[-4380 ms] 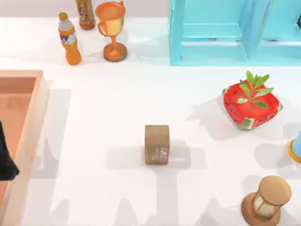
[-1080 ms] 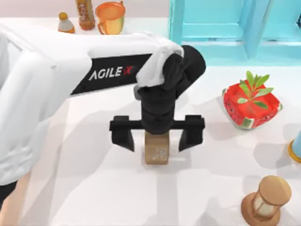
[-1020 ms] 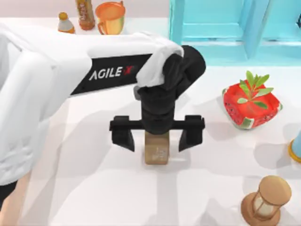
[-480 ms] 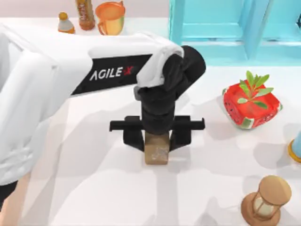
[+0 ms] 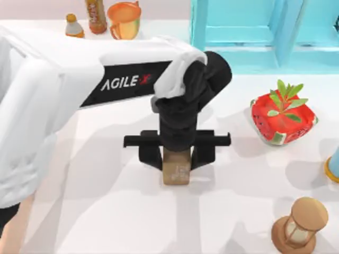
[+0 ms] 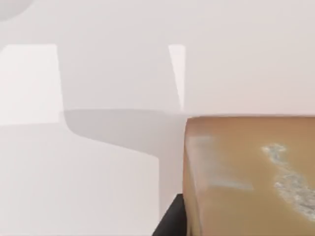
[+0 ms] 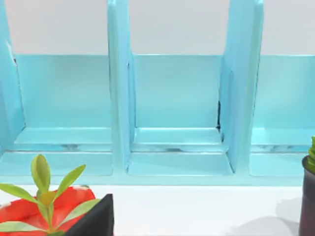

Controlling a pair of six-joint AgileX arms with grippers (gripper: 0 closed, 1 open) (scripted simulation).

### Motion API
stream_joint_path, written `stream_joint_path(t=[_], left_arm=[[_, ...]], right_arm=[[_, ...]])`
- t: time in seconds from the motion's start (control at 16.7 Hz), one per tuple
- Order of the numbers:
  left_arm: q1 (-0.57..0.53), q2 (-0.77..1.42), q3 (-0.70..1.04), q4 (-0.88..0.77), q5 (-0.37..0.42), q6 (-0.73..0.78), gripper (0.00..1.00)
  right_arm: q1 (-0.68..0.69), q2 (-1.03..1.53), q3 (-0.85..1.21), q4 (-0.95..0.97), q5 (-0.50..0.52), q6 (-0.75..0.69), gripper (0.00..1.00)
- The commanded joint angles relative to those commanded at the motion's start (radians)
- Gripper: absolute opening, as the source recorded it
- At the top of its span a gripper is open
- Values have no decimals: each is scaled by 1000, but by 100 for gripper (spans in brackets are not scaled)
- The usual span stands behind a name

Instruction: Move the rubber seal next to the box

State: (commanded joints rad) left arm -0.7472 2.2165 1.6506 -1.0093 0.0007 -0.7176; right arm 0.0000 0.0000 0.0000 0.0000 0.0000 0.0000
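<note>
The white bench (image 5: 106, 211) carries the rubber seal (image 5: 176, 170) beneath the left gripper (image 5: 176, 154), a watermelon-patterned planter (image 5: 282, 117) to its right, an hourglass (image 5: 301, 225) nearer.

My left arm reaches across mid-table, its gripper (image 5: 176, 153) pointing down with fingers narrowed together.

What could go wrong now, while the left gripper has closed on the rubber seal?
1. The left gripper grips only the far part of the rubber seal, so it might tilt or slip when lifted.
2. The box is hidden under the left arm in the top view, so placing the seal beside it could go wrong.
</note>
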Motion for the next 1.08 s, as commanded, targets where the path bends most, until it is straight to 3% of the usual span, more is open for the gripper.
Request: stream_joint_path(t=[0.36,0.72,1.08], left_arm=[[0,-8,17,-17,-1,1,0],[0,-48,124,-171,0,-1,0],[14,-56,115,-177,-1,1,0]], right_arm=[[0,0,0,0,0,0,100],[0,0,0,0,0,0,100],[0,0,0,0,0,0,100]])
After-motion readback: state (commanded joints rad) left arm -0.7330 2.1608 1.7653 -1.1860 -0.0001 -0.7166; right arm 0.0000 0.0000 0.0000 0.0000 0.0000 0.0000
